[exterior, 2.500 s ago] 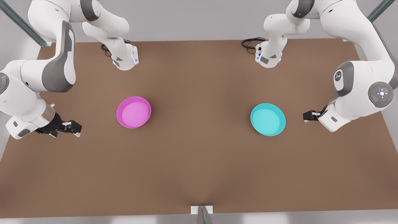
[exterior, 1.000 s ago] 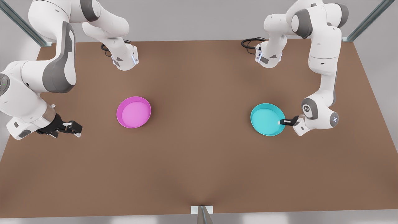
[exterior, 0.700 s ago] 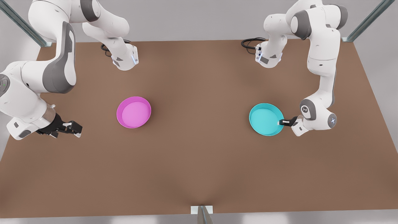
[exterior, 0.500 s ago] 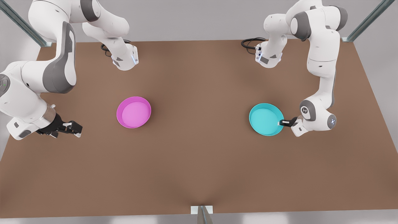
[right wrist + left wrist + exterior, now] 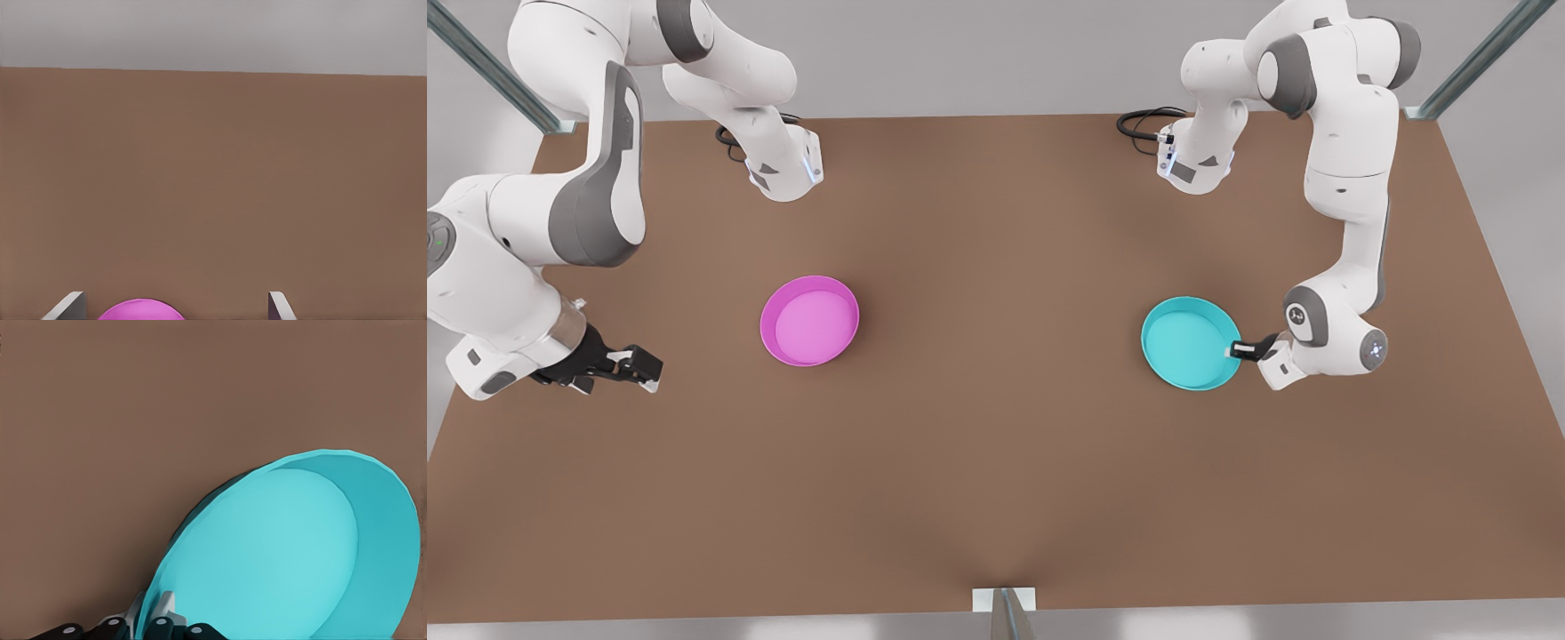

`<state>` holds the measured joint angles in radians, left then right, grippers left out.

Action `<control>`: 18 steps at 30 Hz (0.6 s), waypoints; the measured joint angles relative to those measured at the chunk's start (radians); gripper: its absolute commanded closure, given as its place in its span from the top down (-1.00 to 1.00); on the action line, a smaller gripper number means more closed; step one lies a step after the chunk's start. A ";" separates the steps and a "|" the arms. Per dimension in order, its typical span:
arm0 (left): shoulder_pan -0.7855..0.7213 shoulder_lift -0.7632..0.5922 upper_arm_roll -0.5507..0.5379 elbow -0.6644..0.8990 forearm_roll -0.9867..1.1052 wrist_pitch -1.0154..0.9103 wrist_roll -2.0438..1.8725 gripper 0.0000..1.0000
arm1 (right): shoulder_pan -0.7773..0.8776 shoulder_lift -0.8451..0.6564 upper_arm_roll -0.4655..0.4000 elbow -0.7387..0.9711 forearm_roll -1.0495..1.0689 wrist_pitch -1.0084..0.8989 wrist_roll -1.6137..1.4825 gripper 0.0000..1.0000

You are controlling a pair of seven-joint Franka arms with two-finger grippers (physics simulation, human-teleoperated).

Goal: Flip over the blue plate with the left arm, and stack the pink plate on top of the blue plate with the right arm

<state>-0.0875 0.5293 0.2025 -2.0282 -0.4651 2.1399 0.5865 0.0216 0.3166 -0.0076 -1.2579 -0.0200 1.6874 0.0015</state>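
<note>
The blue plate is on the front view's right side of the brown table, hollow side up. My left gripper is shut on its rim at the edge facing the front view's right. In the left wrist view the blue plate looks tilted, its rim pinched between the fingers. The pink plate rests flat, hollow side up, toward the front view's left. My right gripper hovers open to the left of it, well apart. A sliver of the pink plate lies between the spread fingertips.
The brown table stretches wide between and in front of the two plates. Both arm bases stand at the far edge, with a black cable by the one on the front view's right. A small metal bracket sits at the near edge.
The left arm swung in from the front view's right and closed on the blue plate's rim. The plate shifted slightly and its gripped edge has begun to lift. The right arm has stayed put.
</note>
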 measured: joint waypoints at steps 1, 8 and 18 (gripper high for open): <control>0.000 -0.003 0.000 0.002 -0.008 -0.009 -0.002 -0.57 | 0.000 0.000 0.000 0.000 0.000 0.000 0.000 1.00; -0.001 -0.018 0.006 0.032 0.040 -0.076 -0.015 -0.57 | 0.000 0.000 0.000 0.000 0.000 0.000 0.000 1.00; -0.001 -0.060 0.006 0.063 0.074 -0.129 -0.049 -0.57 | 0.000 0.001 0.000 0.000 0.000 0.000 0.000 1.00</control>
<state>-0.0889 0.4694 0.2085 -1.9652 -0.3911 2.0105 0.5373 0.0214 0.3175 -0.0077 -1.2579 -0.0200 1.6874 0.0015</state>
